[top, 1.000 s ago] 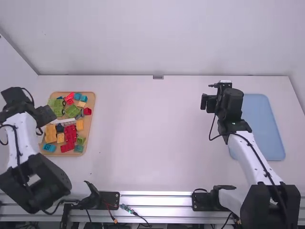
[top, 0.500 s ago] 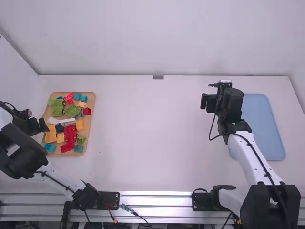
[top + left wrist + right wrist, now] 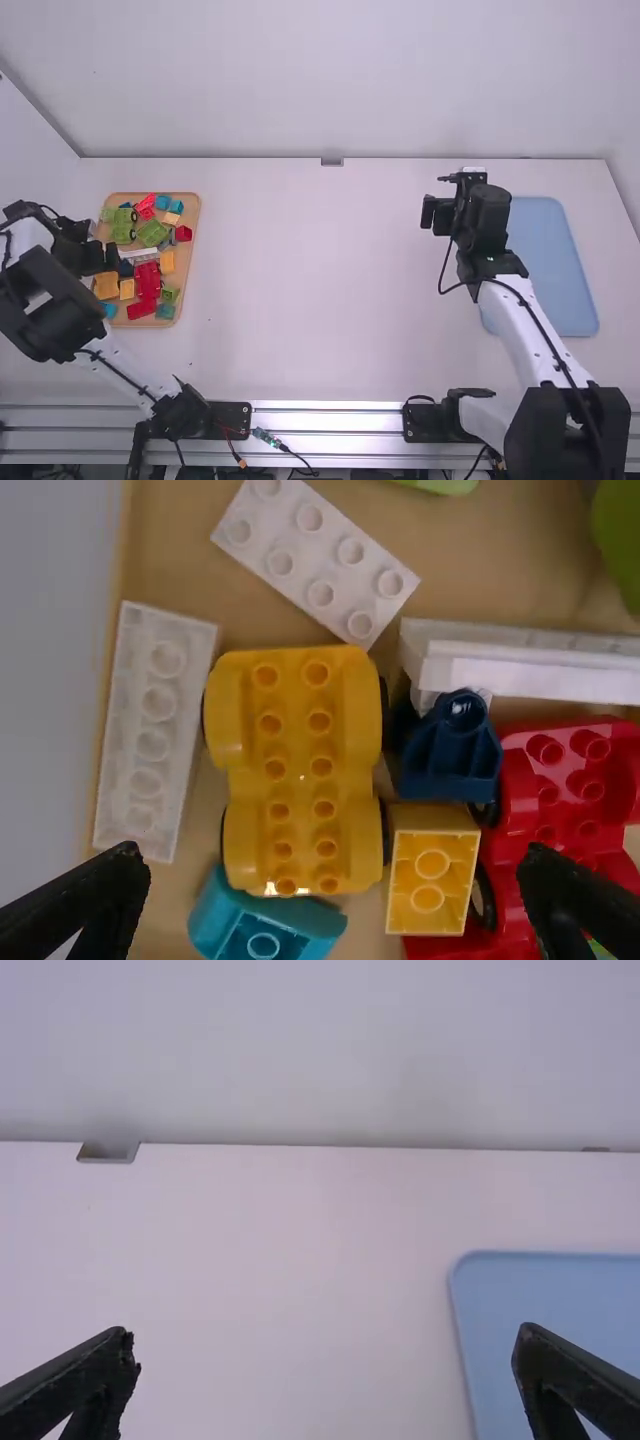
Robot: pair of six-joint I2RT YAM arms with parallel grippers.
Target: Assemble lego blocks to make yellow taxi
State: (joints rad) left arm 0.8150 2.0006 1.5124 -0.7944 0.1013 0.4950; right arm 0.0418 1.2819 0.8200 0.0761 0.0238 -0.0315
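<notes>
"Yellow wheeled body (image 3: 300, 770): location?"

"Eight o'clock in the wooden tray (image 3: 188, 262), studs upward. Small yellow block (image 3: 432, 880) beside it at four o'clock, teal block (image 3: 265, 930) against it at six, red wheeled piece (image 3: 570, 790) farther off at three."

"Noted. Left gripper (image 3: 103, 257)?"

"Found over the tray's nine o'clock side, its two fingers apart. In fairness, the overhead angle is poor for judging its height above the blocks."

"And the right gripper (image 3: 436, 214)?"

"Fingers likewise spread. Recorded toward two o'clock on the white table (image 3: 310, 290), well apart from the blocks. Blue tray (image 3: 555, 270) observed at four o'clock from that gripper, lying flat."
</notes>
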